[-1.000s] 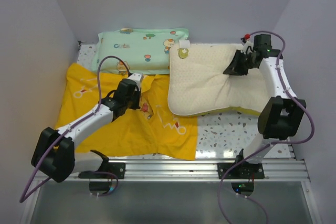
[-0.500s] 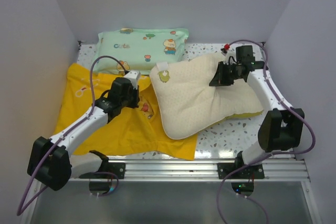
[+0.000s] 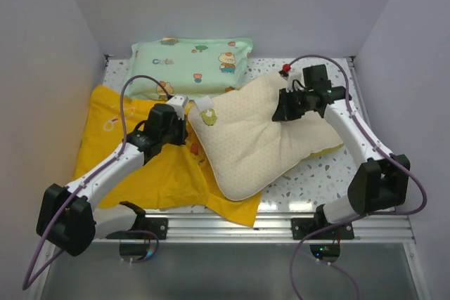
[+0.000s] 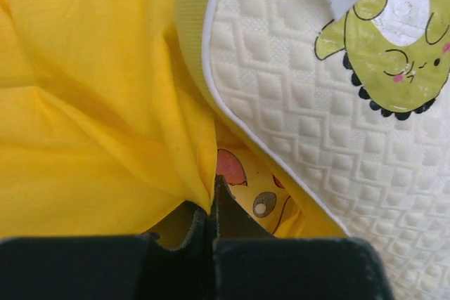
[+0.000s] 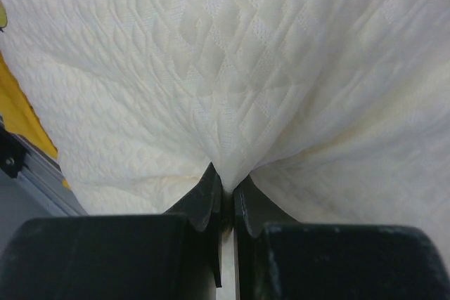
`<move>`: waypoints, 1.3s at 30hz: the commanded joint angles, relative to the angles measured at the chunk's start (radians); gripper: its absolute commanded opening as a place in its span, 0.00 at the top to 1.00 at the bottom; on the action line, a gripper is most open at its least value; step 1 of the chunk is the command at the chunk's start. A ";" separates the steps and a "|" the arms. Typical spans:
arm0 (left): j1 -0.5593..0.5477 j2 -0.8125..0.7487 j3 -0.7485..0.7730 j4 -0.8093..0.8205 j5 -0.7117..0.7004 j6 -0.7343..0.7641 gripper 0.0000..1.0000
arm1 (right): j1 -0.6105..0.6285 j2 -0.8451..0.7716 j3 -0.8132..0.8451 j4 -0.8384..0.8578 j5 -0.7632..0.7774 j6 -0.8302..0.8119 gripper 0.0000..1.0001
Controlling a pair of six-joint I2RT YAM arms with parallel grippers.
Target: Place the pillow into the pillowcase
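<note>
Currently I read the workspace as boxed in by walls on the left, back and right, with a metal rail [image 3: 281, 221] along the near edge. Bare table [image 3: 320, 173] shows right of the pillow, in a strip at the back right and in a small patch at the back left.

Count: two pillows, one pillowcase, two grippers.

1. The pillow [image 3: 260, 142] lies diagonally at centre. Its corner bearing the cartoon patch [image 3: 208, 116] overlaps the pillowcase, and its near corner lies close to the rail.
2. The pillowcase [image 3: 133, 173] is spread over the left half of the table, rumpled, with its left edge close to the left wall.
3. The mint-green pillow [image 3: 190, 61] sits against the back wall, touching the far edge of the pillowcase.

The left gripper [image 4: 211, 200] has its jaws together, pinching a fold of yellow pillowcase fabric; the pillow's yellow-banded edge lies just beyond the fingertips. The right gripper [image 5: 226, 186] has its jaws clamped on a gathered pinch of the pillow's quilted cover, near its middle.
</note>
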 commanded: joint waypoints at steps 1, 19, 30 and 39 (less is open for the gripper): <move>0.009 -0.033 0.014 0.016 0.003 -0.024 1.00 | -0.005 -0.054 0.159 -0.128 -0.040 -0.210 1.00; 0.025 0.006 -0.015 0.048 0.154 0.018 1.00 | 0.031 0.099 0.272 -0.401 -0.320 -1.417 0.01; 0.049 0.001 -0.008 0.022 0.146 0.028 1.00 | 0.203 0.386 0.294 -0.495 -0.415 -1.824 0.01; 0.071 0.012 -0.017 0.031 0.140 0.028 1.00 | 0.295 0.552 0.289 -0.425 -0.219 -1.761 0.01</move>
